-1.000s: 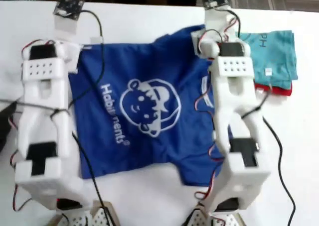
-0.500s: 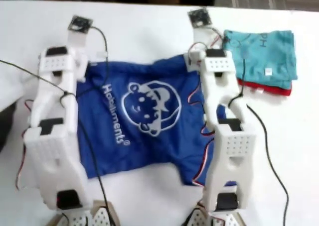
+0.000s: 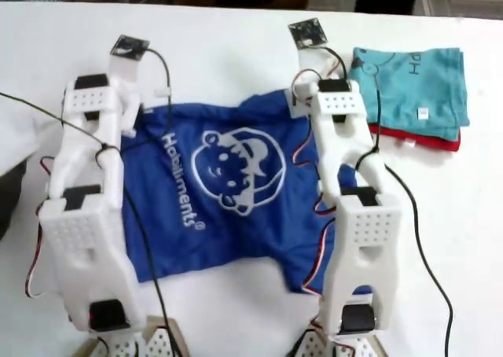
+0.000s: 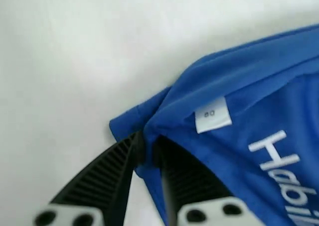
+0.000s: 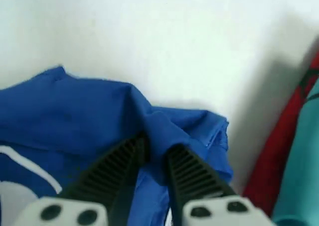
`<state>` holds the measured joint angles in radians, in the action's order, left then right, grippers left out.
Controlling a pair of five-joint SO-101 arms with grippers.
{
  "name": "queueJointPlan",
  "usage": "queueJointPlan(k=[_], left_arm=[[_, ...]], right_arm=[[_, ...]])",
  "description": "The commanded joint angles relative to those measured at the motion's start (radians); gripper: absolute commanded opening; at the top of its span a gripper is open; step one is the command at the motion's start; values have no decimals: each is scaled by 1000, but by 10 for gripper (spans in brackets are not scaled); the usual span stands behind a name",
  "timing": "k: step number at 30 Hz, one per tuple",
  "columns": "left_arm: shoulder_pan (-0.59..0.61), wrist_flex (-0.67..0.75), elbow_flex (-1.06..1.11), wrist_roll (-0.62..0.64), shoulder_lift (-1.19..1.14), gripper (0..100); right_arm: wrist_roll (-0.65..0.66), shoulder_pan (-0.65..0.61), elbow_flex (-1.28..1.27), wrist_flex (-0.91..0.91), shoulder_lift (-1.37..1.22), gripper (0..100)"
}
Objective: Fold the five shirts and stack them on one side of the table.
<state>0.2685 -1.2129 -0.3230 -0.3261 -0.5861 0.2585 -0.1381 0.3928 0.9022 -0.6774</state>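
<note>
High view: blue printed cloth shirt [image 3: 228, 192], middle of white table [image 3: 236, 27]; far edge still slightly lifted at the corners. Left gripper [image 4: 149, 147], right gripper [image 5: 155, 154]: fingers clamped on far corners. Spread for folding; folded teal shirt [image 3: 413, 86] over red shirt [image 3: 420, 141] near right edge.

Bright, even light falls from above on the white table [image 3: 236, 27] in the high view, and the top is nearly washed out, most of all toward 12 and 3 o'clock. Shadows are soft and faint: a pale grey rim under the shirt [image 3: 236, 176] at 6 o'clock and beside the arms [image 3: 357, 239]. Past the table's 12 o'clock edge the room is dark. In both wrist views the table glows white, with soft grey shade beside the shirt's lifted fold and a broader patch next to the stack [image 5: 294, 151].
</note>
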Motion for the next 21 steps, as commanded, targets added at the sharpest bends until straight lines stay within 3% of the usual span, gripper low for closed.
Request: queueJointPlan(k=[1, 15, 21], left_arm=[[-21, -117, -67, 6, 126, 25], [-81, -493, -64, 5, 506, 25], [-84, -551, -15, 3, 577, 25]], right_arm=[[2, 5, 54, 73, 147, 19], [9, 7, 43, 378, 450, 19], [9, 2, 17, 490, 524, 19]])
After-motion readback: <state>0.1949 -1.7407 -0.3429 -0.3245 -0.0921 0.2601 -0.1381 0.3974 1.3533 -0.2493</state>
